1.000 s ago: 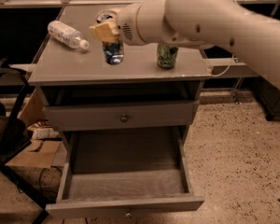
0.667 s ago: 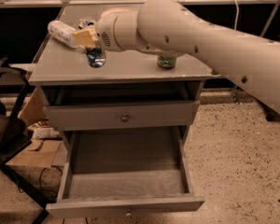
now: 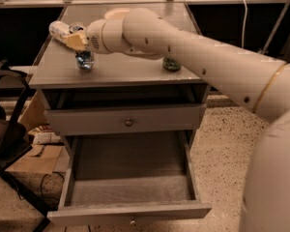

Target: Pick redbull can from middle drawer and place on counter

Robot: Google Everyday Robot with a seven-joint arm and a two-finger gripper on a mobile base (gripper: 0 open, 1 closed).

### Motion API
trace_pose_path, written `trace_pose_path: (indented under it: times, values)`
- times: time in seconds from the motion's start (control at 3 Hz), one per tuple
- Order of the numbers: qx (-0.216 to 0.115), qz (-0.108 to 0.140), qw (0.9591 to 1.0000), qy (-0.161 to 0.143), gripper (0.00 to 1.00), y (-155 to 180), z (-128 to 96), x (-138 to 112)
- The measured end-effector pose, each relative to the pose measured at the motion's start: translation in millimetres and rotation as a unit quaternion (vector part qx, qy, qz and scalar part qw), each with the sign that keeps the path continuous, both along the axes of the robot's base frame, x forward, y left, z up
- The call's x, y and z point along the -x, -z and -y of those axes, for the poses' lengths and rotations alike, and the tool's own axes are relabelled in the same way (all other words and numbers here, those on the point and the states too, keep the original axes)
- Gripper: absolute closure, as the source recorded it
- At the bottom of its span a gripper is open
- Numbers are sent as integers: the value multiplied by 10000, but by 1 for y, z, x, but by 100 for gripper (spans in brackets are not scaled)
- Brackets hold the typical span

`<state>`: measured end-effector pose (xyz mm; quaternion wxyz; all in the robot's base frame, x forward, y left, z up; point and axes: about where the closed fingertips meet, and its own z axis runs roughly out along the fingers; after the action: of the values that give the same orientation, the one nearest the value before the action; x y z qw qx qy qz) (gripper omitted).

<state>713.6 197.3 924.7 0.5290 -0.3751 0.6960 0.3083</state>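
My gripper is over the left part of the counter, shut on the top of the redbull can. The can stands upright with its base at or just above the counter top; I cannot tell if it touches. My arm reaches in from the right across the counter. The middle drawer is pulled out below, with a bare grey floor.
A clear plastic bottle lies on the counter's back left corner, just behind the gripper. A green can stands at the counter's right front, partly behind my arm. The upper drawer with a knob is slightly open. A black chair and cardboard are at the left.
My gripper has carried the redbull can leftward across the counter, away from the green can and toward the bottle, and a little lower toward the counter top.
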Motion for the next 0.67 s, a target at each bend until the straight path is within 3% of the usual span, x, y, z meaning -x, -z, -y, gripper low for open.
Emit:
trace_pose_path:
  times: [0.33,0.67]
  values:
    - [28,-160,9998,-114,100,29,29,-50]
    - [28,-160,9998,-114,100,23,28,-50]
